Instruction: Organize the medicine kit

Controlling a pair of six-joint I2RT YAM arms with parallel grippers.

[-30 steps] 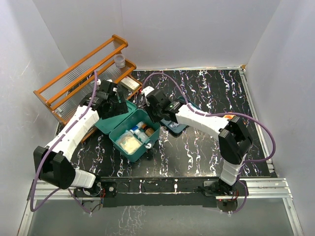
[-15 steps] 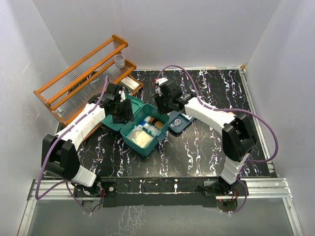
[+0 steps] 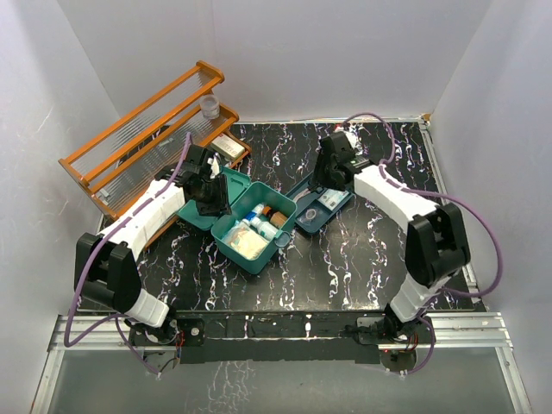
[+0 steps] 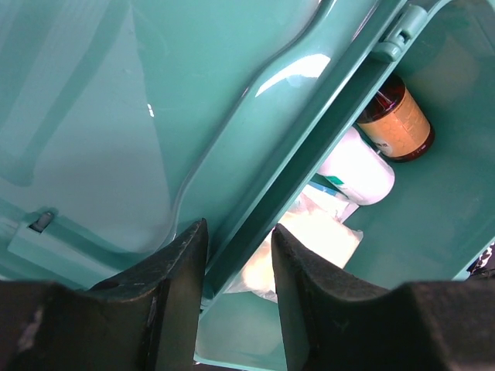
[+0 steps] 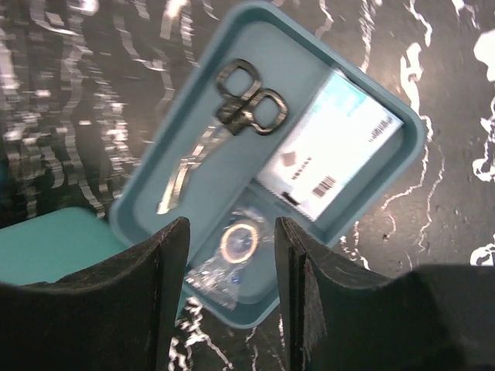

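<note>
Two end effectors are in your view, one on each side of the teal-green rectangular plastic medicine kit (image 3: 269,257). You will find the kit left of centre on the black, white-veined marbled tabletop (image 3: 371,250), standing open with its hinged lid (image 4: 116,116) laid back toward the orange wooden rack (image 3: 142,129) at the far left corner. Your left end effector (image 4: 240,232) sits at that lid. In the left wrist view its two dark fingers (image 4: 182,286) straddle the box's hinge-side rim, which runs up between them. You cannot tell from that view whether they are pinching the rim or only bracketing it. Past the rim you can see into the box, where an amber bottle with an orange label (image 4: 398,116) lies against the wall. A white cylindrical container (image 4: 357,171) lies beside it, and a white soft packet (image 4: 313,239) sits below that. Your right end effector (image 5: 232,224) hangs over the shallow flat teal tray (image 5: 309,66), which lies just beside the kit on its right. The fingers stand apart with nothing between them. In the tray you have a pair of metal scissors (image 5: 232,124) lying diagonally and a white printed packet with a barcode (image 5: 332,147) in the right-hand part. A small round item in a clear bag (image 5: 238,243) is at the near end, directly under the gap between the fingers. The right wrist view is somewhat blurred, so you cannot read the packet's print.
</note>
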